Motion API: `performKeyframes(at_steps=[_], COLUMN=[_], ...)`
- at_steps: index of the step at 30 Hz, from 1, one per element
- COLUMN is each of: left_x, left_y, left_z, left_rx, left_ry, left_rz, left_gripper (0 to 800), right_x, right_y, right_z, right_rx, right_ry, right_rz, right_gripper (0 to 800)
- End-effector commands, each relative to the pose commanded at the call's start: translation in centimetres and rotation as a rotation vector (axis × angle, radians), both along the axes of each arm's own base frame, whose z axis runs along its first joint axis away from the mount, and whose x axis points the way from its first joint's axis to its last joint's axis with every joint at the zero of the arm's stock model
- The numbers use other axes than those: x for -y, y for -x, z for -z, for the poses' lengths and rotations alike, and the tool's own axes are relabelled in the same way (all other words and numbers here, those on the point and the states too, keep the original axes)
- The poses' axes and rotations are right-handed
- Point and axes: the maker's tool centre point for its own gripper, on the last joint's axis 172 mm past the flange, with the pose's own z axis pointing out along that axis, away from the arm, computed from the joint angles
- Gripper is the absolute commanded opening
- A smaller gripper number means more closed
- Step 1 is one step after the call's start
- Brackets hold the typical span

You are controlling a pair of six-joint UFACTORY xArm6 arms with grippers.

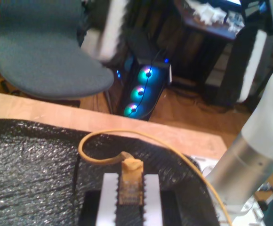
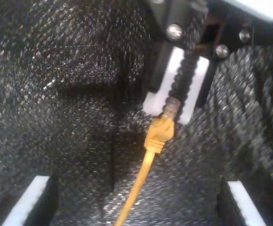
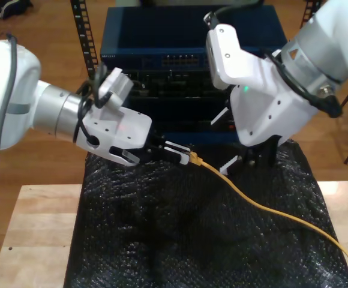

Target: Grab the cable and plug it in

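Cable (image 1: 131, 181) plug pinched in my first gripper (image 1: 129, 197) (level, low).

Wooden floor (image 3: 54, 54) surrounds a light wood table (image 3: 30, 234) covered by a crinkled black mat (image 3: 180, 240). Behind it stands a dark blue equipment rack (image 3: 162, 48). Elsewhere, a grey-blue chair (image 1: 42, 47) sits beside a computer tower (image 1: 143, 89) with glowing teal fans.

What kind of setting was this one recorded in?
Likely a lab or workshop with network gear: a blue rack switch behind the wooden bench, a desktop PC with glowing fans, and an office chair.
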Motion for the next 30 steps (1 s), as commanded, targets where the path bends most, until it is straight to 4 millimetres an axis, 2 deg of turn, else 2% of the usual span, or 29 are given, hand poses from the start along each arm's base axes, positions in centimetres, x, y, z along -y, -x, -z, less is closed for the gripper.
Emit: performKeyframes(at_steps=[7, 13, 18, 20, 25, 30], left_x=[-0.4, -1.3, -1.2, -1.2, -1.1, -0.9], left_y=[0.4, -0.3, 0.2, 0.3, 0.7, 1.1], left_z=[-1.5, -2.0, -2.6, -2.6, -2.8, -4.4], left_rx=[-0.028, -0.06, -0.093, -0.101, -0.122, -0.146], left_ry=[0.076, 0.143, 0.201, 0.213, 0.238, 0.327], left_rz=[-0.006, -0.05, -0.042, -0.04, -0.02, 0.003], left_gripper=[29, 30, 32, 34, 38, 74], right_x=[0.5, 0.7, 1.1, 1.2, -0.8, -2.8], right_y=[1.3, 2.0, 1.7, 1.2, 1.1, 1.4], right_z=[0.1, 0.0, -0.3, -1.0, -2.0, -2.4], right_rx=[0.024, 0.083, 0.144, 0.193, 0.306, 0.353], right_ry=[-0.001, -0.002, -0.015, -0.028, -0.053, -0.076], right_rz=[-0.012, -0.084, -0.057, -0.038, -0.093, -0.123], right_gripper=[796, 797, 797, 796, 780, 777])
